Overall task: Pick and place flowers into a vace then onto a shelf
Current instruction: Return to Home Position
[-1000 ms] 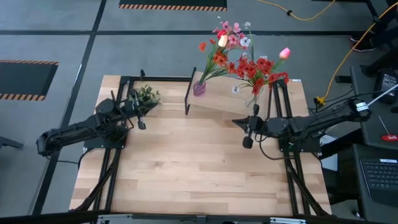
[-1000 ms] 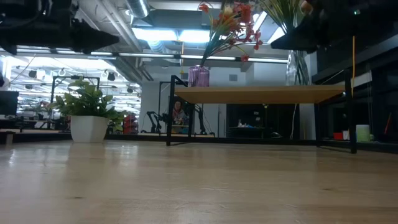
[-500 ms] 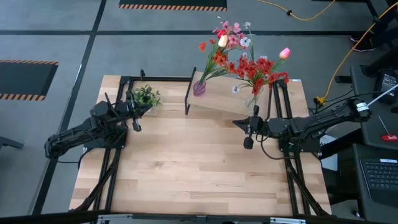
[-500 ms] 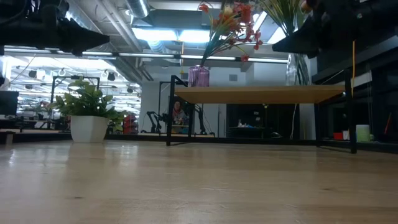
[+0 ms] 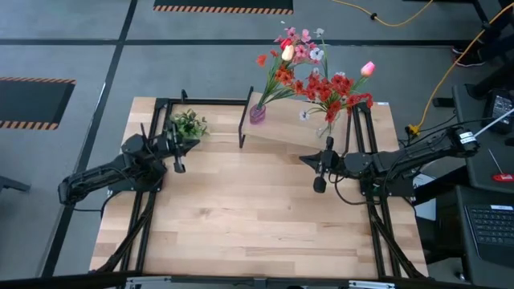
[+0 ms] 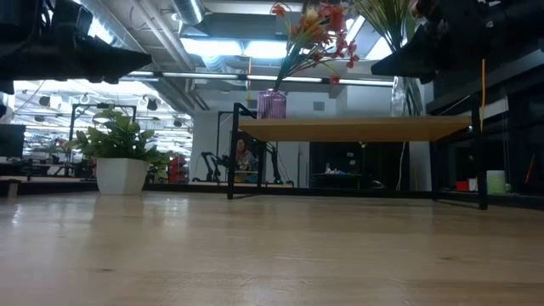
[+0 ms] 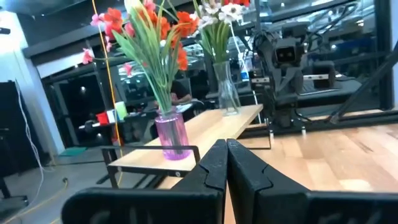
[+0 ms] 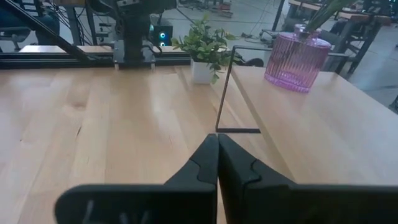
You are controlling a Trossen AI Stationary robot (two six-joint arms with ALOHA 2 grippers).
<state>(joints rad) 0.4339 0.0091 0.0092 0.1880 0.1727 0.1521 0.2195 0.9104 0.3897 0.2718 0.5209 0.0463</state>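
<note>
The shelf (image 5: 281, 135) stands at the table's far edge, a light-wood board on black legs. On it stand a purple vase (image 5: 257, 113) with orange, pink and white flowers (image 5: 287, 54) and a clear vase (image 5: 324, 128) with red flowers (image 5: 333, 88). My left gripper (image 5: 178, 160) hovers shut over the table's left side, near the potted plant, pointing toward the shelf (image 7: 205, 127). My right gripper (image 5: 320, 178) hovers shut just in front of the shelf's right part. Both hold nothing.
A small green potted plant (image 5: 189, 124) stands at the far left of the table, left of the shelf. Black frame rails (image 5: 148, 217) run along both sides of the light-wood tabletop (image 5: 249, 209). The wide middle and near part of the tabletop is bare wood.
My left arm has drawn back a little toward the table's left edge, then come slightly right again, its fingers staying shut. My right arm has kept nearly still. The vases and flowers have not moved.
</note>
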